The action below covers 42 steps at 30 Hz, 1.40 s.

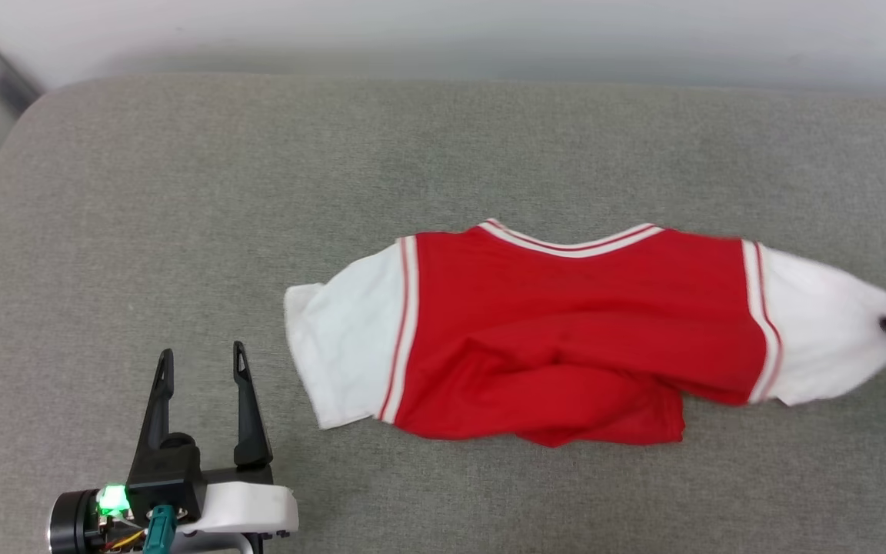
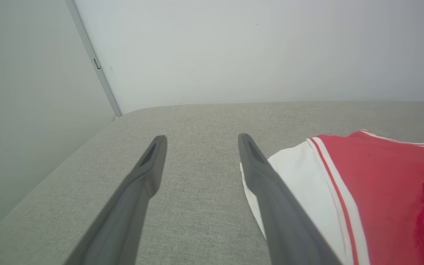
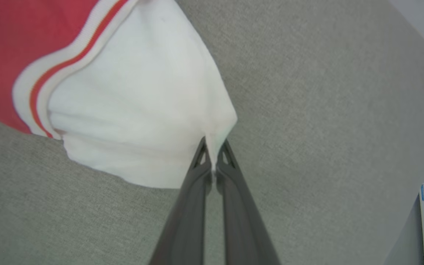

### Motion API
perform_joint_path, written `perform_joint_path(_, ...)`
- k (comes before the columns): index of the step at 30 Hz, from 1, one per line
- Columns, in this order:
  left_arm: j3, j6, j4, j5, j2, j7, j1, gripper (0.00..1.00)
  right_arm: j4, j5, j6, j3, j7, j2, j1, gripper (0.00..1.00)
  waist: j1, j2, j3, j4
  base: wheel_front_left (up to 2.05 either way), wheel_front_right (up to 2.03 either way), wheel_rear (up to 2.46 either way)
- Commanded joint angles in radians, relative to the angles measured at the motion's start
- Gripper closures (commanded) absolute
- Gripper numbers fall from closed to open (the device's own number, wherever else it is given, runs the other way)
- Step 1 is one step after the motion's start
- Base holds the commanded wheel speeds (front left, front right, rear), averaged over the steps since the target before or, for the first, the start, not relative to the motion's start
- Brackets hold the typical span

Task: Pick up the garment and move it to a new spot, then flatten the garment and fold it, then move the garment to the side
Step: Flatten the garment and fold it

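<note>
- Head view: a red shirt (image 1: 566, 338) lies rumpled across the grey cushion (image 1: 181, 192), collar toward the wall (image 1: 443, 31). The left gripper (image 1: 202, 352) hovers nearby, fingers spread, holding nothing.
- Left wrist view: those spread fingers point over bare cushion, with a white sleeve (image 2: 300, 176) just beside one.
- Right wrist view: the right gripper (image 3: 214, 145) pinches the other sleeve (image 3: 134, 110) at its edge.

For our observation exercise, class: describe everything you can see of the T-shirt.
The T-shirt is soft red cloth with white short sleeves and red-and-white striped trim at collar and seams. It lies on the grey padded surface, collar farthest from the robot, lower half rumpled. The right gripper is shut on one sleeve's edge.
</note>
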Motion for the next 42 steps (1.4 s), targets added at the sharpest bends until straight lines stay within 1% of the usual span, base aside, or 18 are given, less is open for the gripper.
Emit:
perform_joint_path(1,0.001,-0.001,0.000,0.007,0.005,-0.002,-0.007,0.00,0.015,0.007,-0.001,-0.003,-0.007,0.001,0.022,1.00,0.0000,0.0000,0.007,-0.006,0.00,0.00,0.00)
perform_joint_path(7,-0.002,-0.016,0.019,0.018,0.011,-0.002,-0.028,0.00,0.150,0.057,-0.001,-0.015,-0.033,0.060,0.148,1.00,0.0000,0.0000,0.026,-0.008,0.00,0.00,0.00)
perform_joint_path(10,0.007,-0.025,0.036,0.016,0.020,-0.002,-0.036,0.00,0.202,0.053,-0.001,-0.024,-0.074,0.100,0.176,1.00,0.0000,0.0000,0.019,-0.011,0.00,0.00,0.00)
perform_joint_path(11,0.010,-0.028,0.041,0.017,0.026,-0.002,-0.040,0.00,0.217,0.054,-0.001,-0.033,-0.093,0.108,0.177,0.96,0.0000,0.0000,0.012,-0.013,0.00,0.00,0.00)
perform_joint_path(12,0.015,-0.030,0.046,0.018,0.034,-0.002,-0.046,0.00,0.231,0.047,-0.001,-0.043,-0.118,0.115,0.172,0.58,0.0000,0.0000,0.005,-0.016,0.00,0.00,0.00)
perform_joint_path(13,0.020,-0.034,0.054,0.016,0.042,-0.002,-0.048,0.00,0.246,0.039,-0.001,-0.054,-0.147,0.121,0.166,0.00,0.0000,0.0000,-0.007,-0.019,0.00,0.00,0.00)
perform_joint_path(19,0.045,-0.070,0.102,0.003,0.091,-0.002,-0.078,0.00,0.342,-0.024,-0.001,-0.144,-0.386,0.162,0.145,0.00,0.0000,0.0000,-0.080,-0.041,0.00,0.00,0.00)
perform_joint_path(23,0.055,-0.115,0.191,-0.010,0.144,-0.002,-0.121,0.00,0.399,-0.074,-0.001,-0.215,-0.539,0.192,0.149,0.00,0.0000,0.0000,-0.126,-0.058,0.00,0.00,0.00)
perform_joint_path(27,0.048,-0.164,0.257,-0.002,0.206,0.037,-0.205,0.00,0.433,-0.133,-0.001,-0.309,-0.601,0.231,0.156,0.00,0.0000,0.0000,-0.150,-0.084,0.00,0.00,0.00)
perform_joint_path(29,0.041,-0.196,0.278,-0.007,0.234,0.081,-0.247,0.00,0.427,-0.167,-0.001,-0.388,-0.607,0.252,0.159,0.00,0.0000,0.0000,-0.150,-0.097,0.00,0.00,0.00)
perform_joint_path(31,0.027,-0.238,0.294,-0.014,0.264,0.135,-0.301,0.00,0.387,-0.229,-0.001,-0.499,-0.608,0.263,0.166,0.00,0.0000,0.0000,-0.147,-0.107,0.00,0.00,0.00)
perform_joint_path(33,0.009,-0.277,0.313,-0.028,0.285,0.193,-0.361,0.00,0.335,-0.302,-0.001,-0.615,-0.607,0.284,0.215,0.00,0.0000,0.0000,-0.141,-0.114,0.00,0.00,0.00)
perform_joint_path(35,-0.020,-0.305,0.339,-0.044,0.307,0.266,-0.416,0.00,0.270,-0.382,-0.001,-0.741,-0.607,0.309,0.267,0.00,0.0000,0.0000,-0.137,-0.119,0.00,0.00,0.00)
perform_joint_path(37,-0.062,-0.322,0.361,-0.059,0.335,0.337,-0.475,0.00,0.184,-0.464,-0.001,-0.875,-0.608,0.349,0.331,0.00,0.0000,0.0000,-0.130,-0.126,0.00,0.00,0.00)
perform_joint_path(39,-0.109,-0.331,0.381,-0.090,0.355,0.417,-0.521,0.00,0.093,-0.548,-0.001,-0.995,-0.607,0.405,0.418,0.00,0.0000,0.0000,-0.122,-0.131,0.00,0.00,0.00)
perform_joint_path(41,-0.191,-0.331,0.400,-0.139,0.378,0.495,-0.569,0.00,-0.005,-0.624,-0.001,-1.097,-0.607,0.472,0.501,0.00,0.0000,0.0000,-0.112,-0.139,0.00,0.00,0.00)
perform_joint_path(42,-0.241,-0.332,0.405,-0.171,0.399,0.535,-0.592,0.00,-0.053,-0.661,-0.001,-1.136,-0.607,0.505,0.543,0.00,0.0000,0.0000,-0.107,-0.143,0.00,0.00,0.00)
